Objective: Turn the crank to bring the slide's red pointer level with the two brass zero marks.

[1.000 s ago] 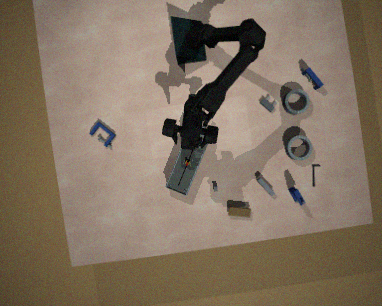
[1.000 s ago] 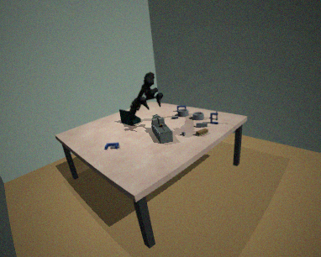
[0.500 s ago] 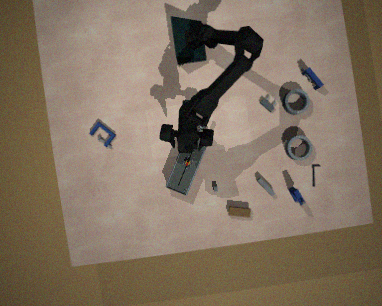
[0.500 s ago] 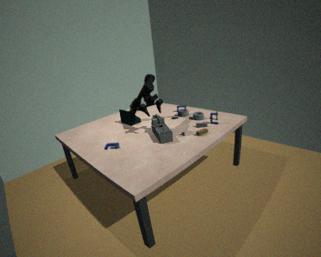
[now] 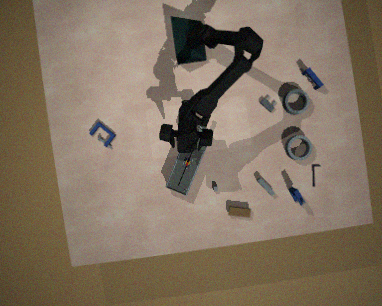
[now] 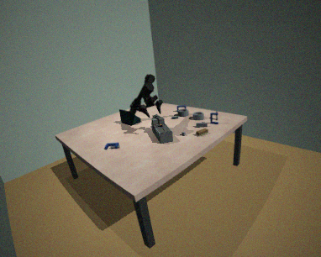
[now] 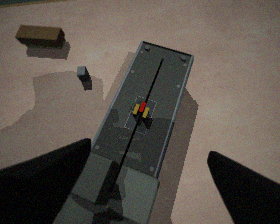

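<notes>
The grey machine [image 5: 192,176] [image 6: 163,134] [image 7: 164,86] stands on the table, with a long black slot along its top. In the wrist view the red pointer [image 7: 142,106] sits between the two brass marks [image 7: 136,109] [image 7: 145,112] and looks slightly past them, toward the slot's far end. My gripper [image 5: 187,135] [image 6: 154,115] [image 7: 149,150] is open and empty, above the machine's raised housing [image 7: 137,172], with one finger on each side of it in the wrist view. The crank and its handle cannot be made out; the arm covers that end in the overhead view.
A brown block [image 5: 239,212] [image 6: 202,132] [image 7: 40,36] and a small grey piece [image 5: 215,187] [image 7: 82,71] lie beside the machine. A blue clamp [image 5: 93,128] [image 6: 112,146] lies on the other side. Two grey rings [image 5: 285,104] [image 5: 288,149], more tools and a hex key [image 5: 314,176] lie farther off.
</notes>
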You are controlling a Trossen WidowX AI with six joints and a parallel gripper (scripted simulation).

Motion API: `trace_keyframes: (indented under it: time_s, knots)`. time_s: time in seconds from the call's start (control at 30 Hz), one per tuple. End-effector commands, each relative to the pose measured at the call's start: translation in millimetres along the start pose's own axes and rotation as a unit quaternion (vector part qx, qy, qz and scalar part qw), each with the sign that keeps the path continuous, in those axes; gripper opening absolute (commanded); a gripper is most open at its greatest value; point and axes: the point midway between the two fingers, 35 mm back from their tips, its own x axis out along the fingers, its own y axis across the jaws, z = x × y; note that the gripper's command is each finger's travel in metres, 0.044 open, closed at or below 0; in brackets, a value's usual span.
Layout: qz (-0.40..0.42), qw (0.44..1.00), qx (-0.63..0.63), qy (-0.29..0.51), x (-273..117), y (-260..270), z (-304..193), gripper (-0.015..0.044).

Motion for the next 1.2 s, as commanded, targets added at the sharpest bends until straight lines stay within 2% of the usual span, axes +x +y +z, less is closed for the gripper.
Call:
trace_keyframes:
  time_s: [0.0, 0.43, 1.17]
  knots:
    - [-0.002, 1.000, 0.003, 0.001, 1, -1, -2, 0.0440]
    - [-0.002, 1.000, 0.000, 0.000, -38, 2, 28, 0.0440]
    - [-0.083, 0.993, 0.068, -0.045, -86, 60, -37, 0.0440]
